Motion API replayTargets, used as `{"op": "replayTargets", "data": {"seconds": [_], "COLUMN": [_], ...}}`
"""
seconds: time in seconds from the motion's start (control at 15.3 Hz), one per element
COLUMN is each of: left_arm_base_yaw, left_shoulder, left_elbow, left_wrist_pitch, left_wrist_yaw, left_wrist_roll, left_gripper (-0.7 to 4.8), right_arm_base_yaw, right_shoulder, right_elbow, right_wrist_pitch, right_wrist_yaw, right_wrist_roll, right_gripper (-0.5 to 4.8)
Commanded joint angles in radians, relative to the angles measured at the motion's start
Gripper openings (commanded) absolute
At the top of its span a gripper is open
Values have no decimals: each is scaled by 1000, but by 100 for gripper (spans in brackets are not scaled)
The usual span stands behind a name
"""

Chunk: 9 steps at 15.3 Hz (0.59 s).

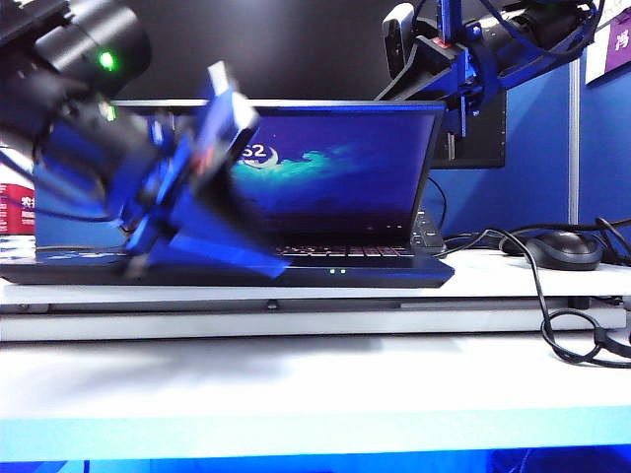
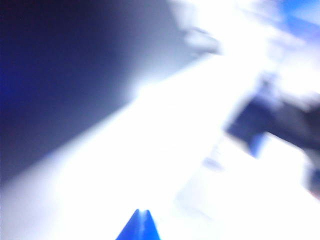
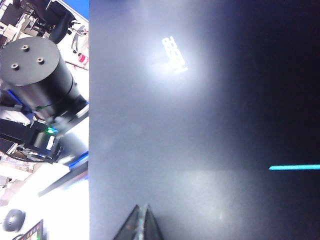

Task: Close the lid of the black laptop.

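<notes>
Right pincer [image 3: 141, 222] behind upright lid [image 1: 335, 168]; left pincer [image 2: 140, 226] blurred, before black laptop [image 1: 375, 268].

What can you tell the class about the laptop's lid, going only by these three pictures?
The lid is a thin black panel, standing open and roughly upright on the black laptop. Its screen is lit with a blue wallpaper. The right wrist view shows its smooth dark back with pale lettering. The right gripper sits at its upper right corner; contact is unclear. The blurred left gripper covers its left part in the exterior view.
</notes>
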Motion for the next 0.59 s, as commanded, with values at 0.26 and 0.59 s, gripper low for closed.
{"op": "replayTargets", "data": {"seconds": [0.26, 0.59], "left_arm_base_yaw": [-3, -11], "left_shoulder": [-4, -69], "left_elbow": [8, 17], "left_wrist_pitch": [58, 546], "left_wrist_yaw": [583, 803], "left_wrist_roll": [60, -333], "left_gripper": [-5, -5], "right_arm_base_yaw": [3, 5], "right_shoulder": [-5, -5], "right_elbow": [0, 0], "right_wrist_pitch": [-2, 0], "right_wrist_yaw": [5, 5], "right_wrist_roll": [-2, -2], "right_gripper": [-2, -1]}}
